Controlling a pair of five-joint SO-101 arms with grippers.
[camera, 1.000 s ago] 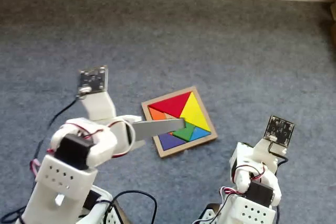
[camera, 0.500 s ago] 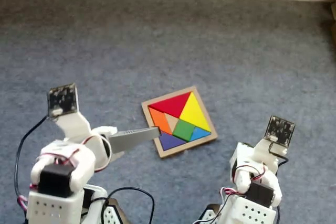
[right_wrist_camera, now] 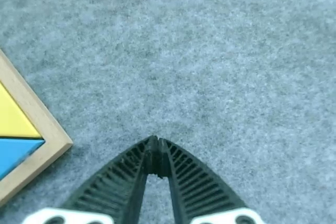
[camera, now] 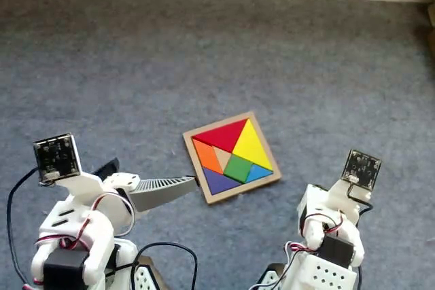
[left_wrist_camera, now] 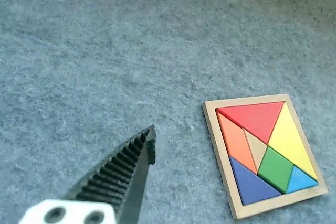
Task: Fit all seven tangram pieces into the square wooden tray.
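I'm looking down on a grey carpeted tabletop (camera: 204,45), with the white left arm (camera: 81,229) and the white right arm (camera: 329,232) at its near edge. The square wooden tray (camera: 217,124) lies between them, turned at an angle and flat on the carpet.

Inside it I count seven pieces: a large red triangle (camera: 223,135), a large yellow triangle (camera: 251,146), an orange parallelogram (camera: 206,155), a purple triangle (camera: 219,181), a green square (camera: 238,166), a light blue triangle (camera: 259,172) and a small tan triangle (camera: 223,157). They look flush, so I judge the fitting done.

What remains is to get clear cleanly. I'd raise the arm before swinging it, so nothing drags the rim or tips a piece.

The left gripper (left_wrist_camera: 150,132) hangs over carpet just beside the tray's near-left rim, apparently not touching it. It is wide open. The right gripper (right_wrist_camera: 156,148) is pinched together on nothing, over bare carpet near a tray corner.
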